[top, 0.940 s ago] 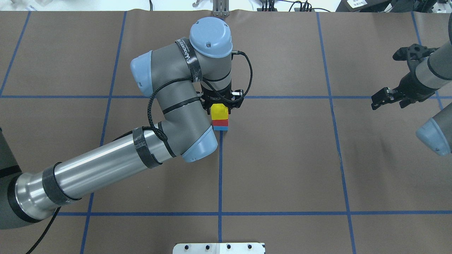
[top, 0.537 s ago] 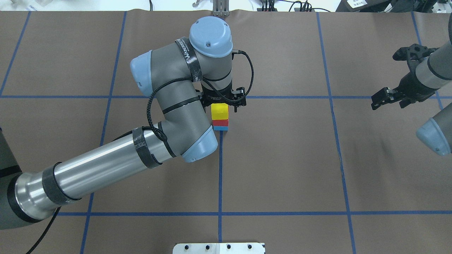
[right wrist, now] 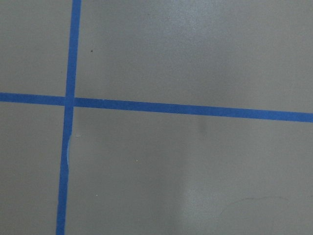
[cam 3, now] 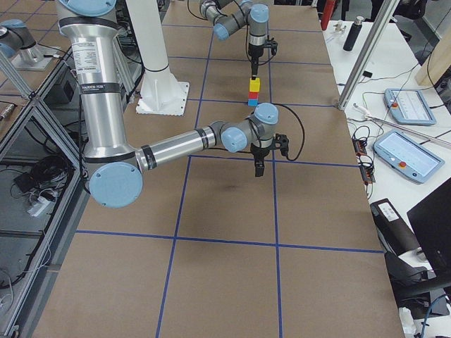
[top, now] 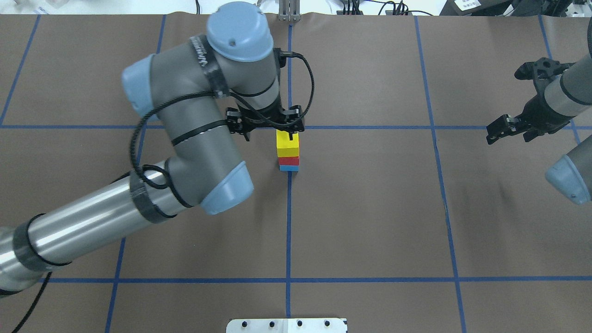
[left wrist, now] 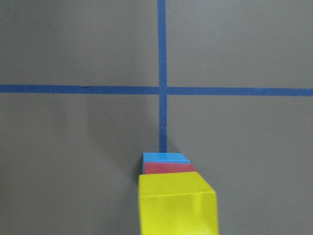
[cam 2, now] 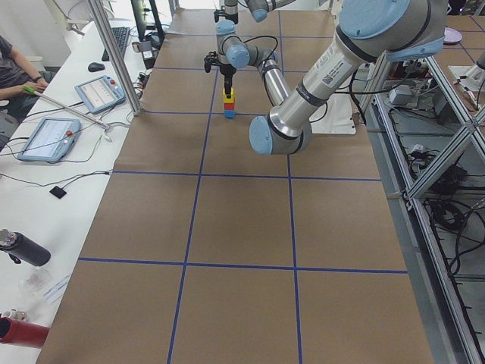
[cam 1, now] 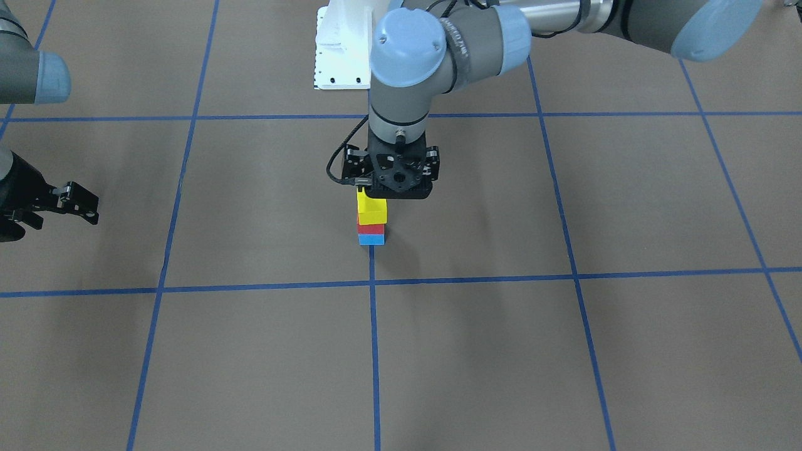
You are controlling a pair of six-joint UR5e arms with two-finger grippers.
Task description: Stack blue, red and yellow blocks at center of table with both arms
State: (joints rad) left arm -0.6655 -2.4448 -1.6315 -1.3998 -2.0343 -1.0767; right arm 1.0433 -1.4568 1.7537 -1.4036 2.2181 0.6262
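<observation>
Stack: three blocks, one on another, standing upright on the brown table (top: 370,208).
Order: blue block (top: 289,168) at the bottom, red block (top: 289,161) on it, yellow block (top: 287,147) on top.
Look of the stack: plain solid colours and square edges. The sides line up closely, and I see no lean in either side view.
Yellow block: bright on its top face and a duller mustard on the side that faces my base. In my left wrist view it fills the bottom edge, with strips of red and blue showing behind it.
Red and blue blocks: from overhead only narrow bands of them show below the yellow.
Place: at the middle of the table, on the centre blue tape line (top: 288,222) and just on my side of where it crosses another line.
My left gripper (top: 288,134): it hangs above and a little to the left of the stack with one dark finger showing over the yellow block. The other finger shows too, and the jaws are wide apart.
My right gripper (cam 1: 84,205): far off to my right side, well apart from the stack, above bare table. The jaws stand apart and hold nothing.
</observation>
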